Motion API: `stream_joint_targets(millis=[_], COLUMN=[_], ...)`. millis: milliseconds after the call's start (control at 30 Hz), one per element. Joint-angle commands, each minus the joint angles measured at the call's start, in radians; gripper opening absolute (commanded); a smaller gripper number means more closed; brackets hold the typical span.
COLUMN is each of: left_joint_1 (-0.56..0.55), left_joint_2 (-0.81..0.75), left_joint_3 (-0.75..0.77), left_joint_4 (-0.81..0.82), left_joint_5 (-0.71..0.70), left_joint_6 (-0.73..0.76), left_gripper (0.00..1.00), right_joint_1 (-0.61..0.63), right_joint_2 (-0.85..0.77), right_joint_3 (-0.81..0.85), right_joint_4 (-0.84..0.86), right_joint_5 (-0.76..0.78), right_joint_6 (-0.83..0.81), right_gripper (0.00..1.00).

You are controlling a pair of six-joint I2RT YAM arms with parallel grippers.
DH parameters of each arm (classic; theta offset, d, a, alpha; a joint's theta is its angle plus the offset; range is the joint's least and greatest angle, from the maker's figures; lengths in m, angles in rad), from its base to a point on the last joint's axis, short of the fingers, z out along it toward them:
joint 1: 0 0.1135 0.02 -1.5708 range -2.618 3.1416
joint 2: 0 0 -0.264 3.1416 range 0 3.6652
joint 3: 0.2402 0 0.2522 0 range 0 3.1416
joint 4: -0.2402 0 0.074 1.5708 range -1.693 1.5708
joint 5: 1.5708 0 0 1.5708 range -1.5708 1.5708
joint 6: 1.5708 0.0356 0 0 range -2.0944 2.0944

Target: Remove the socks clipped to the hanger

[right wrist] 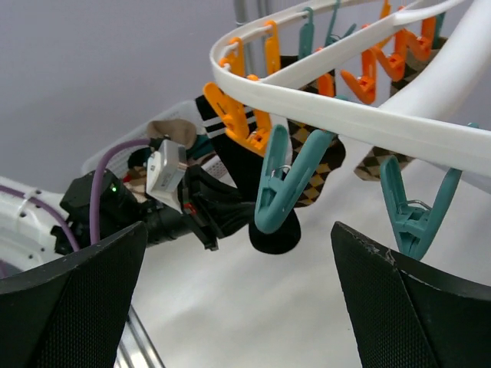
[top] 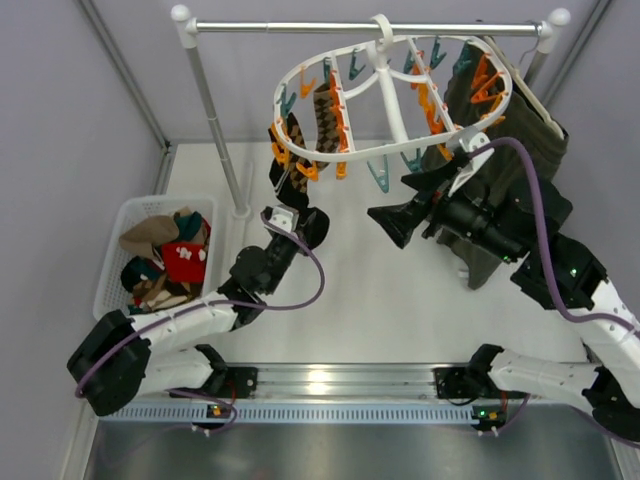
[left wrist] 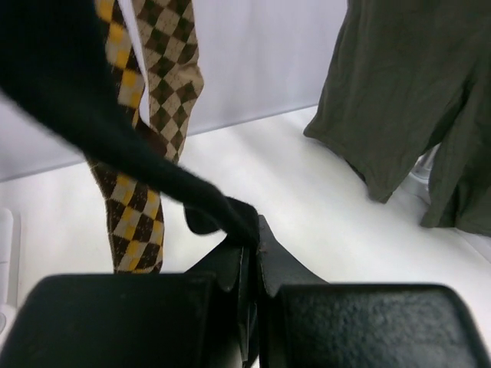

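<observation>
The round white hanger (top: 395,100) hangs from the rail with orange and teal clips. On its left side hang a black striped sock (top: 279,165) and two brown argyle socks (top: 297,140). My left gripper (top: 297,212) is shut on the toe end of the black sock (left wrist: 77,92), pinched at the fingertips (left wrist: 249,230); the argyle socks (left wrist: 134,207) hang just behind. My right gripper (top: 408,203) is open and empty below the hanger's near rim (right wrist: 345,115), with a teal clip (right wrist: 284,184) and the black sock (right wrist: 238,165) ahead of it.
Dark green shorts (top: 515,150) hang at the right behind my right arm, also in the left wrist view (left wrist: 406,100). A white basket (top: 118,215) at the left holds several socks. The steel rail (top: 370,27) stands on steel posts (top: 215,110).
</observation>
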Motion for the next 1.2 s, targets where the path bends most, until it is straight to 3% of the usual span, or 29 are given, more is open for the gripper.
stream_joint_targets(millis=[0, 233, 533, 833, 1000, 1167], left_joint_1=[-0.117, -0.375, -0.553, -0.598, -0.598, -0.598], left_joint_2=[-0.053, -0.006, 0.147, 0.258, 0.283, 0.289], left_joint_3=[0.006, 0.093, 0.243, 0.314, 0.311, 0.280], left_joint_4=[0.083, 0.083, 0.085, 0.085, 0.086, 0.088], left_joint_5=[-0.156, -0.393, -0.493, -0.537, -0.546, -0.546], left_joint_6=[0.091, 0.255, 0.416, 0.436, 0.425, 0.396], left_gripper=[0.00, 0.00, 0.00, 0.00, 0.00, 0.00], right_joint_1=[-0.014, -0.013, 0.053, 0.290, 0.344, 0.355], right_joint_2=[-0.055, 0.023, 0.180, 0.393, 0.503, 0.552], right_joint_3=[0.023, 0.147, 0.316, 0.535, 0.632, 0.635], right_joint_4=[-0.009, -0.107, -0.186, -0.321, -0.370, -0.356], right_joint_5=[-0.131, -0.274, -0.229, 0.253, 0.498, 0.585], right_joint_6=[0.044, 0.082, 0.062, -0.007, -0.027, -0.033], right_gripper=[0.99, 0.99, 1.00, 0.85, 0.78, 0.76])
